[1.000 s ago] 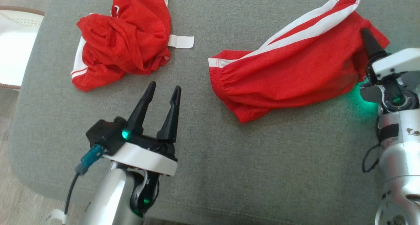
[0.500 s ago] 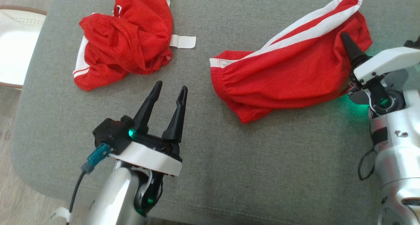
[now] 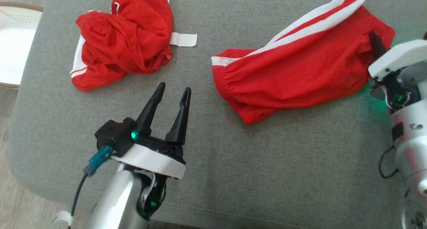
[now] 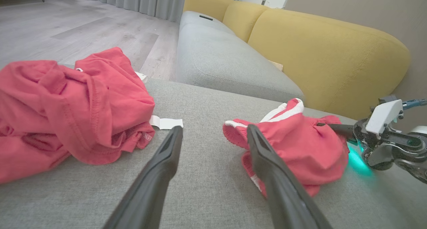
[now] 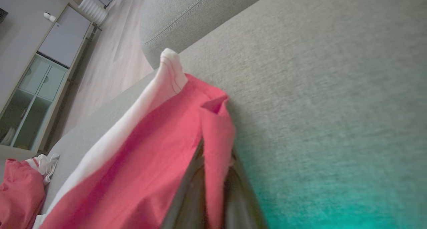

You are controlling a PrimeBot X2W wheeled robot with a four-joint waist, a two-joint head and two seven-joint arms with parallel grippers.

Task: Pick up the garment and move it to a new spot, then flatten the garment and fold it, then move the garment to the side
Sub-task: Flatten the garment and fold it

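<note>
Where the shorts (image 3: 293,75) lie spread across the right half of the grey cushion (image 3: 267,162), the right gripper (image 3: 375,43) meets their right edge. Its fingers (image 5: 188,192) are drawn nearly together, with a fold of red cloth pinched between them. The left gripper (image 3: 174,88) hovers over bare cushion, fingers spread wide, holding and touching nothing. A crumpled red shirt (image 3: 123,38) lies at the upper left.

A grey upholstered seat (image 3: 233,175) fronts a yellow sofa back (image 4: 327,52), with pale wood floor (image 4: 83,32) and grey curtains (image 4: 143,0).
</note>
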